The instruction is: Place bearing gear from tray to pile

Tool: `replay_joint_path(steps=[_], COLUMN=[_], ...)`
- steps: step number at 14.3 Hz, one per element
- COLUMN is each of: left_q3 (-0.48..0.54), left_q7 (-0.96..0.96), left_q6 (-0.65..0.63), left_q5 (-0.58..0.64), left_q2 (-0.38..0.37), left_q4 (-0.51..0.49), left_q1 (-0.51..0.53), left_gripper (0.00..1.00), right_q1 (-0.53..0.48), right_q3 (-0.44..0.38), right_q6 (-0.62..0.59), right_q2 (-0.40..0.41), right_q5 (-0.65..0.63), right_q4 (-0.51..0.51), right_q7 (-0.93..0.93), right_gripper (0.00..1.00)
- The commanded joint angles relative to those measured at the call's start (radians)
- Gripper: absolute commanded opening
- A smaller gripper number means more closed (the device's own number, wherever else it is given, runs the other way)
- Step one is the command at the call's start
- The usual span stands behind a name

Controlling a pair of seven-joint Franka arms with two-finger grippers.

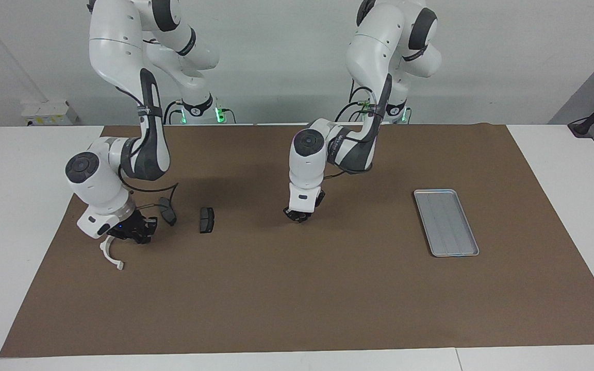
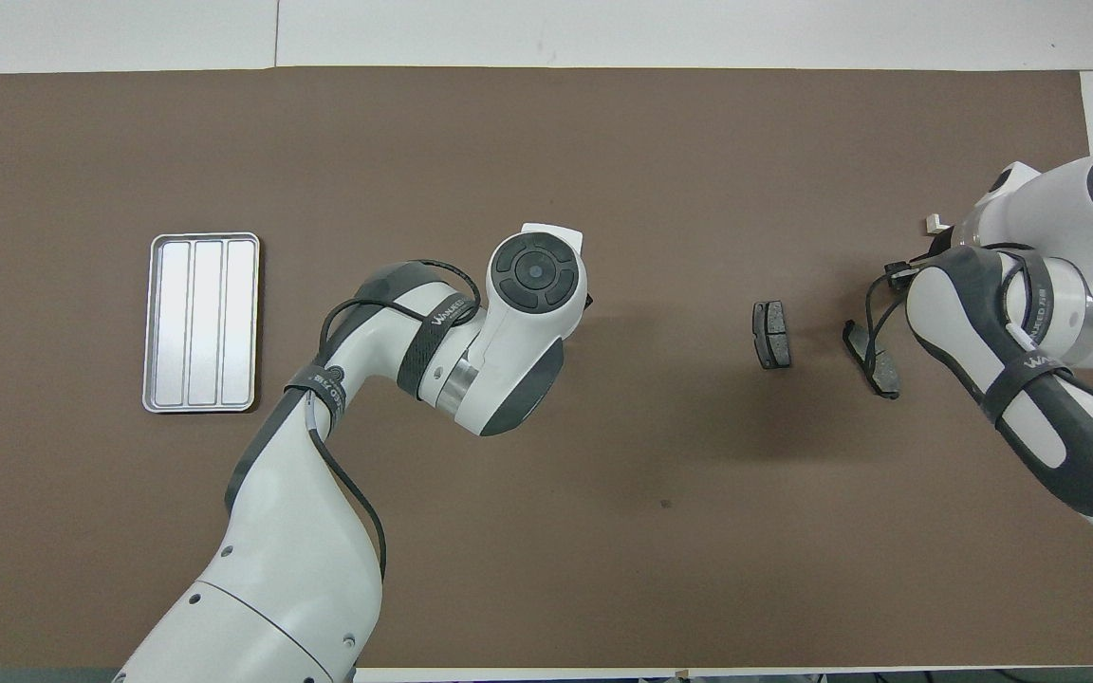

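1. Left tool (image 1: 297,215) low over the middle of the worktop (image 1: 297,309), with the tray (image 1: 446,221) well apart toward its own arm's end and the pile toward the right arm's end. Open or closed: cannot tell.
2. Right tool (image 1: 134,232) low at the pile, just beside the white bracket (image 1: 111,255). Grip state likewise not readable. Probably waiting.
3. Bearing gear: not plainly visible anywhere. Tray bare in both views. Something dark at the left tool's tip, though impossible to say whether it is the gear.
4. Likely step: carrying across from tray to pile. Best done by keeping the left tool low and level, and aiming for bare worktop between it and the nearer brake pad (image 1: 207,220). Set down gently rather than drop, since a round part may roll. Stop short of the right tool to avoid a clash.
5. Count: one tray, one bracket, two brake pads (second one (image 1: 167,210) beside the right tool), no gear confirmed.
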Motion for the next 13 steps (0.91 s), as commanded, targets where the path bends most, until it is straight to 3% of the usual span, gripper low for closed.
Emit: replay_joint_path(steps=[1,3,4,7,8,9,12,13], left_q3=[0.009,0.009,0.009,0.009,0.009,0.009,0.010,0.012], left_q7=[-0.007,-0.005,-0.005,-0.005,-0.007,-0.005,-0.007,-0.005], left_q6=[0.038,0.038,0.042,0.053,0.053,0.053,0.030,0.016], left_q5=[0.015,0.015,0.015,0.015,0.015,0.015,0.017,0.032], left_q2=[-0.009,-0.009,-0.009,-0.009,-0.009,-0.009,-0.010,-0.012], left_q4=[-0.031,-0.034,-0.039,-0.044,-0.044,-0.044,-0.039,-0.028], left_q1=[-0.009,-0.009,-0.009,-0.009,-0.009,-0.009,-0.009,-0.006], left_gripper=[0.00,0.00,0.00,0.00,0.07,0.20,0.99,1.00], right_q1=[-0.031,-0.029,-0.029,-0.019,-0.009,-0.006,0.044,0.053], right_q3=[0.018,0.017,0.017,0.018,0.020,0.024,0.034,0.035], right_q6=[0.054,0.051,0.046,0.035,0.014,-0.018,-0.121,-0.165], right_q2=[-0.014,-0.014,-0.014,-0.021,-0.033,-0.044,-0.074,-0.074], right_q5=[-0.011,-0.011,-0.011,-0.011,-0.011,-0.010,0.006,0.003], right_q4=[-0.039,-0.037,-0.031,-0.016,-0.005,0.020,0.125,0.174], right_q7=[-0.013,-0.007,-0.007,0.025,0.045,0.050,0.093,0.132], right_gripper=[0.12,0.75,0.86,0.93,0.94,0.93,0.93,0.93])
